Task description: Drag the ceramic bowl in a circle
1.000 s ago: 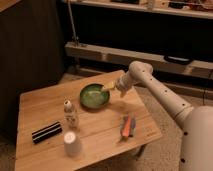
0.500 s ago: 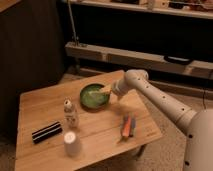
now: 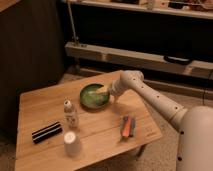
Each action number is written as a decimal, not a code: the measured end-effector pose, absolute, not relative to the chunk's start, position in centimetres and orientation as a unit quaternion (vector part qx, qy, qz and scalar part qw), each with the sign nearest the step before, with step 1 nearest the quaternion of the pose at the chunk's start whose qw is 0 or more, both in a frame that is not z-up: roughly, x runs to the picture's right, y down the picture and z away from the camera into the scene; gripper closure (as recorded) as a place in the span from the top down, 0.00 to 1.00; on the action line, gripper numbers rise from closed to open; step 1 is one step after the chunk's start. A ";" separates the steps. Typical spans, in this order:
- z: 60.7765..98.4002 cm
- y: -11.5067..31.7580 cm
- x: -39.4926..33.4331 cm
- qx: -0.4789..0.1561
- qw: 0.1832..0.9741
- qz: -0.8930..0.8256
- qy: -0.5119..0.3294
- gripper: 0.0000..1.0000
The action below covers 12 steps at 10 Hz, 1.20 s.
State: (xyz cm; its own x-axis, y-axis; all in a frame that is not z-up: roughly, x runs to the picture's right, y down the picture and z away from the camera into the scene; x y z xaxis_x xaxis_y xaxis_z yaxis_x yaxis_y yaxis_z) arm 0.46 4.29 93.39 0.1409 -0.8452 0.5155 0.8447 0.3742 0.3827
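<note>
The green ceramic bowl (image 3: 93,96) sits at the far side of the table (image 3: 44,108), with the gripper (image 3: 104,91) at its right rim; gripping or loose, I cannot tell. A small bottle (image 3: 70,114) stands close by. The white cup (image 3: 71,143), black bar (image 3: 46,132) and orange tool (image 3: 127,126) lie nearer the front edge.

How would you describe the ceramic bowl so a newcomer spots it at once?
On the wooden table, near its far edge, sits the ceramic bowl, the gripper at its rim. It alone is green, round and shallow, wider than the white cup.
</note>
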 end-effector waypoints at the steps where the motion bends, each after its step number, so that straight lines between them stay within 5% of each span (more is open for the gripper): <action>1: 93.7 4.5 0.5 -0.005 0.757 -0.560 -0.338 0.40; 3: 94.0 4.6 0.5 -0.015 0.758 -0.563 -0.329 0.24; 4: 94.3 4.8 0.4 -0.027 0.759 -0.567 -0.318 0.24; 8: 94.9 5.4 0.1 -0.060 0.761 -0.575 -0.294 0.42; 10: 94.6 5.3 -0.5 -0.059 0.757 -0.581 -0.294 0.60; 12: 94.5 5.2 -0.8 -0.058 0.755 -0.583 -0.295 0.59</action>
State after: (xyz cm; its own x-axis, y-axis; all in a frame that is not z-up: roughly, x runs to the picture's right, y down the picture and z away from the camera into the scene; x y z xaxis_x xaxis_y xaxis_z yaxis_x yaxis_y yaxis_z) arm -0.78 5.18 94.48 0.1455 -0.8461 0.5128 0.9143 0.3130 0.2570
